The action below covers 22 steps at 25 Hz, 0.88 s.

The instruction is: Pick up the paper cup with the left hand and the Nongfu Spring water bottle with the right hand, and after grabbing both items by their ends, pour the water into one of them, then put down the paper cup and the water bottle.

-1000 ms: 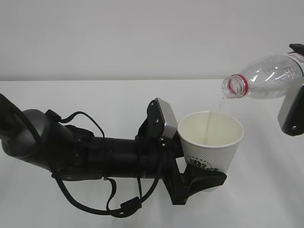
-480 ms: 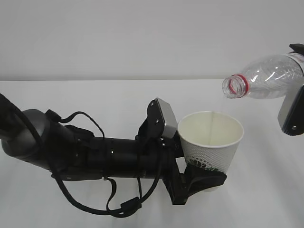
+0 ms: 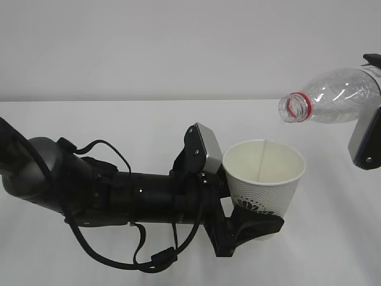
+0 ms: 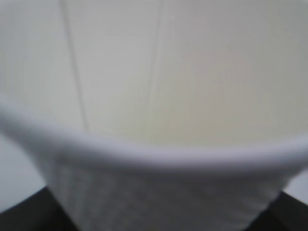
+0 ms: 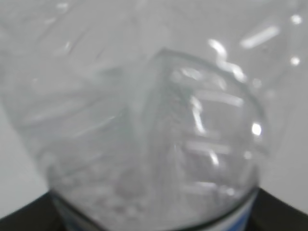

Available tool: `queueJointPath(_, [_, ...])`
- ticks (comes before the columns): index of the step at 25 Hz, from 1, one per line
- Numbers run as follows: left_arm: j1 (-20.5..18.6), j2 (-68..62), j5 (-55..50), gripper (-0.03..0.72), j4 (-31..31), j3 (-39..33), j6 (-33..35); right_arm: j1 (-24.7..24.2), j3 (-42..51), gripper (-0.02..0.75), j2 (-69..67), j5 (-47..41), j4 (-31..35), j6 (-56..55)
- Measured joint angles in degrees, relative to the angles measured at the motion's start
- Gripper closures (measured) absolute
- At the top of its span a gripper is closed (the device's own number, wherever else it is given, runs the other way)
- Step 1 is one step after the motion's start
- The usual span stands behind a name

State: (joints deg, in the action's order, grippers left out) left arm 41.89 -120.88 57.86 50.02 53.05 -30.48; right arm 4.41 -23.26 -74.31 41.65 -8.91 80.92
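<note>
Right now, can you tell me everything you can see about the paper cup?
The paper cup is white and tapered, with a rolled rim and a dark printed logo low on its embossed side. It stands upright, open at the top, held near its base by the left hand above the white table. Its inside looks creamy. A thin stream of water falls into it from the tilted bottle up to its right, which does not touch it.

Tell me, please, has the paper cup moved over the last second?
No. The paper cup is at the same spot above the table, held upright in the left gripper.
</note>
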Motion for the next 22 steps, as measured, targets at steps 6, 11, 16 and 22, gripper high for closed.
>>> queueJointPath(6, [0.0, 0.0, 0.0, 0.146, 0.0, 0.0, 0.0, 0.0, 0.0, 0.297, 0.0, 0.1, 0.1, 0.0])
queueJointPath(11, [0.0, 0.0, 0.0, 0.146, 0.0, 0.0, 0.0, 0.0, 0.0, 0.297, 0.0, 0.4, 0.3, 0.1])
queueJointPath(16, [0.0, 0.0, 0.0, 0.146, 0.0, 0.0, 0.0, 0.0, 0.0, 0.297, 0.0, 1.0, 0.3, 0.1])
queueJointPath(22, [0.0, 0.0, 0.0, 0.146, 0.0, 0.0, 0.0, 0.0, 0.0, 0.297, 0.0, 1.1, 0.3, 0.5])
